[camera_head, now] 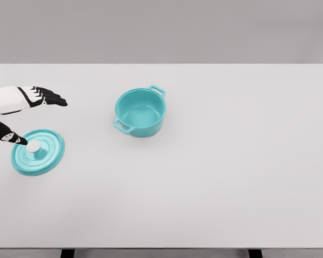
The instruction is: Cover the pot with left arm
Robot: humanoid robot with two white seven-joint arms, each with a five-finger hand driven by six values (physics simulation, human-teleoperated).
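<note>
So, nearest to me on the white surface [215,204] is a lot of bare top w/ nothing on it, which leaves plenty of room for carrying something across. Next back, at the left, the teal lid [37,152] lies flat, right way up, its pale knob [33,146] pointing up near the middle, so it's ready to be gripped from above w/o flipping. The left hand [29,115] comes in from the left edge just over it: thumb tip dark and low, over the lid's far-left part and close to the knob, while the other fingers [49,97] stretch out straight beyond the lid, well spread from the thumb. It's wide open and holds nothing; I'd say that gap is kept so the knob can fit betw. thumb and fingers, i.e. a reach approaching the grasp, though I can't tell if the thumb actually touches the lid. Farther back and to the right, approx. mid-surface, the teal pot [141,113] stands upright, empty, mouth open, one handle toward me at lower left, the other at the far right. Pot and lid sit well apart, so the lid must be lifted and carried right and away. Right arm isn't visible.
</note>
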